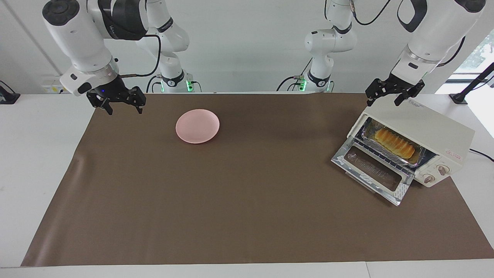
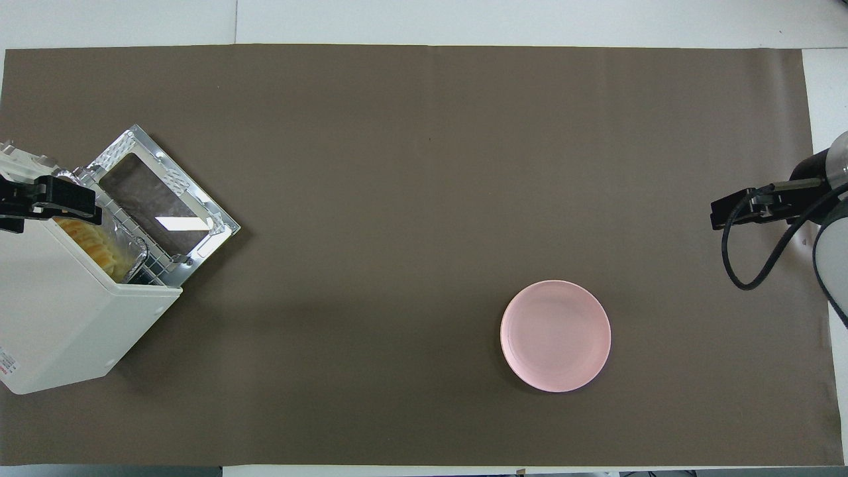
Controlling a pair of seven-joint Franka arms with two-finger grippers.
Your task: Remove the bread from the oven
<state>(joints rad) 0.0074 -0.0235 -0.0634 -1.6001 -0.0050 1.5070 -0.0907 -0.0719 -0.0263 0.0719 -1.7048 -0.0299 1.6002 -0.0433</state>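
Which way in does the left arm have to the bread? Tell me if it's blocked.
Probably not blocked: the oven door is dropped open, and the bread lies exposed in its foil tray. The left gripper is over the oven's top, so it must come round in front.

No readable text; oven (image 1: 424, 135) label illegible

Showing a golden-orange bread (image 1: 395, 143) with crosswise ridges, lying in a shiny silver foil tray (image 1: 369, 134); sitting inside a cream-white oven (image 1: 424, 133) with a silver-framed door (image 1: 370, 172) and small red label; resting on a brown mat (image 1: 247, 193), a plain pale pink plate (image 1: 197, 126)
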